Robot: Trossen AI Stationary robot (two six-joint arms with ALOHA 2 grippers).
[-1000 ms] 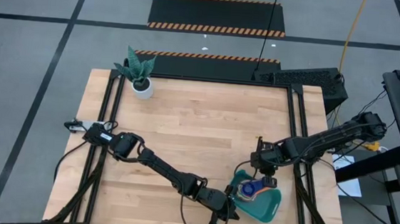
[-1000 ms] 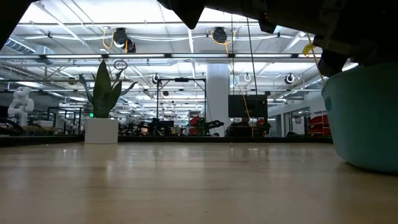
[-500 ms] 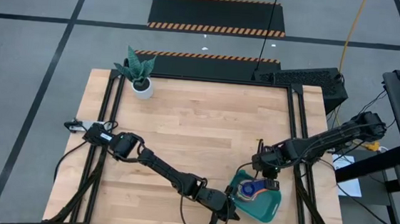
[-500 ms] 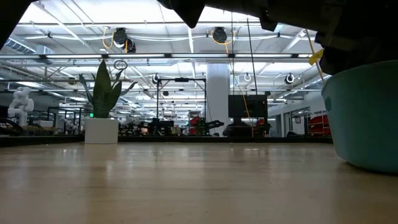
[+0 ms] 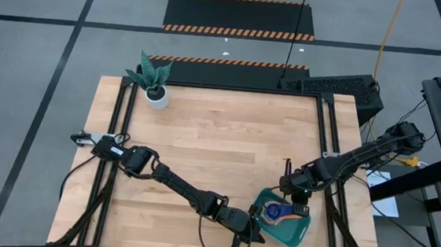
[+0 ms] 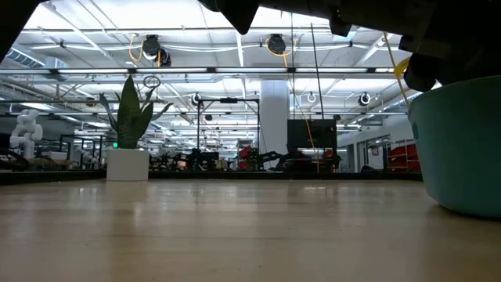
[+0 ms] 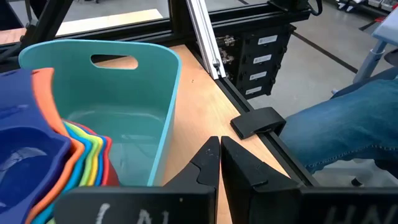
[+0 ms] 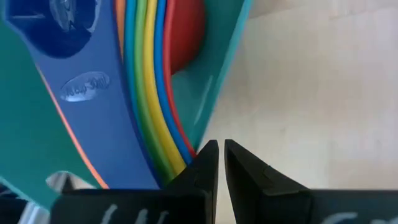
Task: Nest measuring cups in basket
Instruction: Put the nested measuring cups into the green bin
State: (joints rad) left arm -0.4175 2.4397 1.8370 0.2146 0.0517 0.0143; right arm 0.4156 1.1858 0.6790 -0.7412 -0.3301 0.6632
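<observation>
Sitting at the near edge of the wooden table (image 5: 219, 139), the small teal-green rectangular plastic basket (image 5: 295, 231) held the graded plastic measuring cups (image 5: 277, 211), stacked one inside another with a navy cup uppermost and orange, yellow, green and red rims fanned beneath it. The left gripper (image 7: 220, 163) lay low just beside the basket's outer wall, its two dark fingers pressed together on nothing. Over the basket's far rim, the right gripper (image 8: 221, 163) hung close to the handles of the stack, its fingers likewise closed and empty.

Judging by how things lay, the nesting looked all but finished, and the danger was now in pulling away. Either closed gripper stood near enough to catch the rim or a protruding handle if it swung sideways rather than lifting clear; that could tip the light basket, which sat close to the table's front edge, or knock the stack askew.

Farther back, the bare boards ran to a white pot holding a spiky green plant (image 5: 154, 83) at the far left corner.
</observation>
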